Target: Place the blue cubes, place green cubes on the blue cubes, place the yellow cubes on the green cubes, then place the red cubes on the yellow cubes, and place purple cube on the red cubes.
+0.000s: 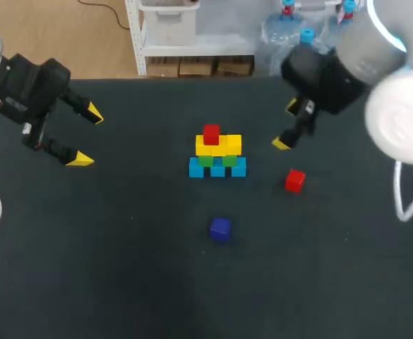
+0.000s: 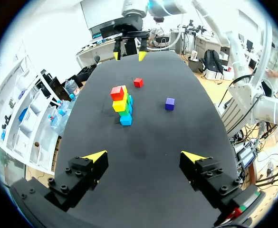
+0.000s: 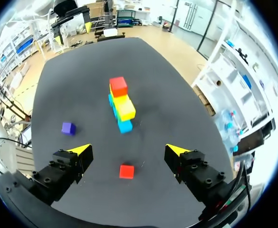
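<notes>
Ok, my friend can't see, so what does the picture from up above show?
A little pyramid of cubes stands mid-table: blue at the bottom, then green, yellow, and one red cube on top. A second red cube and a purple cube lie loose nearby on the black table. The left tool and right tool hang open and empty on either side.

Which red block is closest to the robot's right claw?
The loose red block lying by itself on the table, close to the right gripper. The other red block sits on top of the yellow blocks, farther away.
</notes>
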{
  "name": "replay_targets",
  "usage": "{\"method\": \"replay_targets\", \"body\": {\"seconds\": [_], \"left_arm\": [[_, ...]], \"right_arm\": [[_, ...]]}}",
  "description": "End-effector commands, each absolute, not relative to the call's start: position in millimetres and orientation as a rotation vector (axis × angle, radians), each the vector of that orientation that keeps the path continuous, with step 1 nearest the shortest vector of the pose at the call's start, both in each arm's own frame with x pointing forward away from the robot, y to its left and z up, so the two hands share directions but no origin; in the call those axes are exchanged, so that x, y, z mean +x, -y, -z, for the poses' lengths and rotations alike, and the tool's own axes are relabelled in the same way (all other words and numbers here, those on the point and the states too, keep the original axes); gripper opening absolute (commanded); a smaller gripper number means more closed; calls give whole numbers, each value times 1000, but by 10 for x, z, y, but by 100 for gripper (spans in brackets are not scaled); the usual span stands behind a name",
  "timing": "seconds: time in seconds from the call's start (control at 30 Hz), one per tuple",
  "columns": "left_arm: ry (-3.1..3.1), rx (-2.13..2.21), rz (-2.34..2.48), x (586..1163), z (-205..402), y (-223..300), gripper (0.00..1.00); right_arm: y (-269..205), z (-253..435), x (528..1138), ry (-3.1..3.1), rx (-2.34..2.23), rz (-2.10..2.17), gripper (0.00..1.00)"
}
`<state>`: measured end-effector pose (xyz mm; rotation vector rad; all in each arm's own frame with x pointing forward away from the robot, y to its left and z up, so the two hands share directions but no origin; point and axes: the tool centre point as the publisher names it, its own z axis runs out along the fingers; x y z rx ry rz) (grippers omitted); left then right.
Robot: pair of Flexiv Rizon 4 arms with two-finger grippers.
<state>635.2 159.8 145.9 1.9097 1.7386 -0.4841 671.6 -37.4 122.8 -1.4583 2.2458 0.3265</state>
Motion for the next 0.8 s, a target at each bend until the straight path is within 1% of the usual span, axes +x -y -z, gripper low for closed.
{"method": "replay_targets", "body": {"seconds": [0.03, 0.37, 0.63, 0.7, 0.73, 0.8], "left_arm": [[-1733, 1909, 484, 6349, -1451, -1607, 100], [-1733, 1909, 484, 6349, -1451, -1607, 100], [-1733, 1909, 484, 6349, -1451, -1607, 100], [-1733, 1909, 484, 6349, -1451, -1607, 100], [-1733, 1909, 484, 6349, -1451, -1607, 100], [-1733, 1909, 484, 6349, -1451, -1607, 100]], "right_arm": [[580, -1181, 6482, -2223, -1372, -229, 100], [760, -879, 6245, -2286, -1298, -248, 100], [832, -581, 6265, -2309, -1302, -248, 100], [843, -512, 6278, -2312, -1314, -226, 98], [849, -471, 6288, -2316, -1321, -216, 99], [855, -410, 6305, -2318, -1322, -225, 99]]}}
